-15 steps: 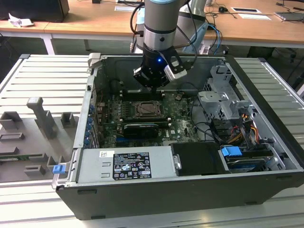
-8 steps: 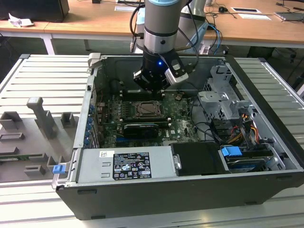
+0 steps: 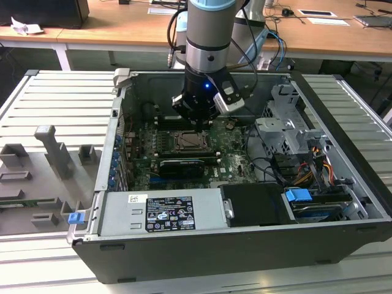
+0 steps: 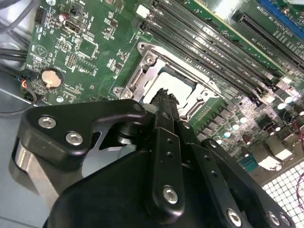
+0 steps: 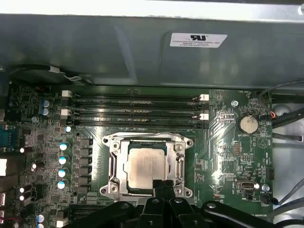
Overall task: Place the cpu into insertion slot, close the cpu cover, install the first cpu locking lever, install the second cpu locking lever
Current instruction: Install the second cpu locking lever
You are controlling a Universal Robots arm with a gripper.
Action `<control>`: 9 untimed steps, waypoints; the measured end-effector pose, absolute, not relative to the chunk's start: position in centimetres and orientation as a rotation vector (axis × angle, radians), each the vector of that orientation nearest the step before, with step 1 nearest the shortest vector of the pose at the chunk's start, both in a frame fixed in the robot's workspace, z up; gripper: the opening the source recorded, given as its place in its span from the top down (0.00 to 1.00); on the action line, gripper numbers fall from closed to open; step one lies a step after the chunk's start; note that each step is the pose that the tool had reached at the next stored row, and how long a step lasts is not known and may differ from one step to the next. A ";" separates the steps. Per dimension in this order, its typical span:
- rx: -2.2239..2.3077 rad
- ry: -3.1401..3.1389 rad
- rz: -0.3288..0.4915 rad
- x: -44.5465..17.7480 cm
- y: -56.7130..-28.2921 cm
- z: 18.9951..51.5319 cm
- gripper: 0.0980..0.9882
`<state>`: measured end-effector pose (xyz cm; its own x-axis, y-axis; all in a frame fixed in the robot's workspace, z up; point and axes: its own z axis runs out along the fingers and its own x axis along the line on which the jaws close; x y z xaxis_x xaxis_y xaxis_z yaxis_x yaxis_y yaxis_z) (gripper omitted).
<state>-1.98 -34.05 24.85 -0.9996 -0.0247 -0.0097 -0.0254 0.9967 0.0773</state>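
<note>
Just above centre in the exterior view, we see the fingers [image 3: 197, 125] pressed together, holding nothing, tips over the cpu [image 5: 145, 167], which lies in the insertion slot [image 5: 114, 166] beneath the lowered cpu cover [image 5: 179, 164].

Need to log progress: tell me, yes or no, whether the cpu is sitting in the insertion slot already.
Yes. In the first wrist view the cpu lies flat in the insertion slot, framed by the cpu cover.
</note>
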 end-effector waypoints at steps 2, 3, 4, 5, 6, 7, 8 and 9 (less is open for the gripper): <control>-0.039 3.130 0.121 -2.0 -34.1 24.9 0.99; -0.040 3.131 0.121 -2.0 -34.1 24.9 0.99; -0.040 3.130 0.121 -2.0 -34.2 24.9 0.99; -0.040 3.130 0.121 -2.0 -34.2 24.8 0.99; -0.039 3.130 0.121 -2.0 -34.3 24.8 0.99; -0.039 3.131 0.121 -2.0 -34.3 25.0 0.99; -0.039 3.130 0.121 -2.0 -34.3 25.2 0.99; -0.039 3.130 0.121 -2.0 -34.3 25.3 0.99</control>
<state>-1.97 -34.33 25.28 -0.9996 -0.0248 -0.0096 -0.0255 0.9967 0.0772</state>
